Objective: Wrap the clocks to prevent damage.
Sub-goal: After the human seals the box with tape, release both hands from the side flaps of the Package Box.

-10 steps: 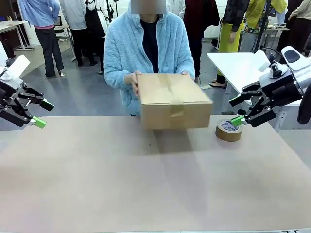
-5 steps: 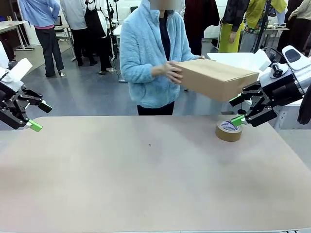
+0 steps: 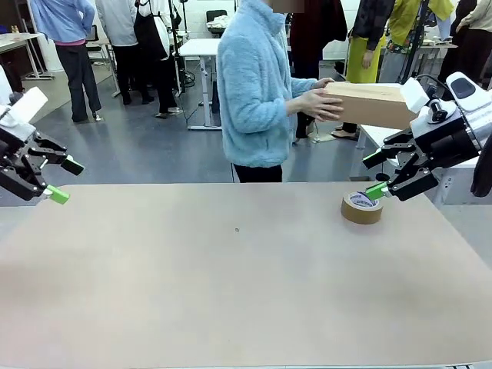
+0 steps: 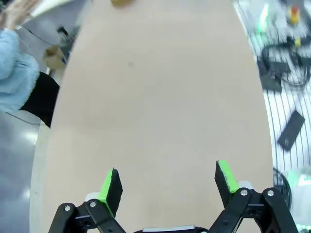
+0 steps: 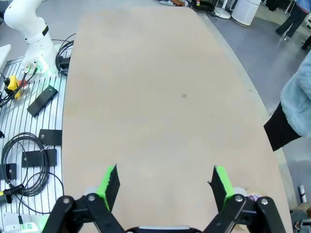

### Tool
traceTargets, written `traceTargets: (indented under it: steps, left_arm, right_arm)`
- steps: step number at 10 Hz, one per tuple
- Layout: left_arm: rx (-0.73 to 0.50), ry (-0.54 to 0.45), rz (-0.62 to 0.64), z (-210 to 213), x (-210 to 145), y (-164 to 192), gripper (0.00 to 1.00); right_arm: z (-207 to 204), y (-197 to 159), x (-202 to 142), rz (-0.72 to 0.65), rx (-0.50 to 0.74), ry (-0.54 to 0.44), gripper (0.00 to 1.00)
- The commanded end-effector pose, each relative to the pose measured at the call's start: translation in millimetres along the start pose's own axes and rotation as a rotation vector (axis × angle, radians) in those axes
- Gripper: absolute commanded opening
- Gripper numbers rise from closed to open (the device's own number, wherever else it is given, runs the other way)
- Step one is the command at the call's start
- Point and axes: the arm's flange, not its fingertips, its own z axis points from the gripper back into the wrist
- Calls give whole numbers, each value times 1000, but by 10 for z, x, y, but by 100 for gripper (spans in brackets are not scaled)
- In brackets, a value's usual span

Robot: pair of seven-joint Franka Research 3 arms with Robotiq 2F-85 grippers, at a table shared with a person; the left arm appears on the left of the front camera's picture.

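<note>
Clocks: cannot tell where they lie; no bundle shows on the table.
Box: brown cardboard, upper right of the front view, held in the person's hands away from the table.
Tape roll: right of centre on the table, just beside the right gripper.
Left gripper: left edge, jaws spread wide, holding nothing.
Right gripper: right edge, jaws spread wide, holding nothing.
</note>
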Motion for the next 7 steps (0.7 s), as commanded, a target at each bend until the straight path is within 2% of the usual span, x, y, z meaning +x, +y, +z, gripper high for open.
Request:
traceTargets:
  steps: [1,2,3,4,5,7]
  left_arm:
    - [-8,-416,112,154,-16,139,100]
    - [4,-575,173,207,-91,197,100]
    - [14,-663,244,210,-214,227,100]
    - [44,-678,298,197,-297,250,100]
    - [47,-679,318,204,-374,267,100]
    - [62,-713,329,226,-541,267,100]
  right_arm:
    - [112,-82,-71,-92,43,-173,100]
    - [204,-136,-157,-177,73,-297,100]
    - [294,-182,-281,-284,45,-384,100]
    - [348,-171,-365,-350,34,-454,100]
    - [388,-136,-440,-373,-16,-474,100]
    - [400,-109,-596,-383,-11,-526,100]
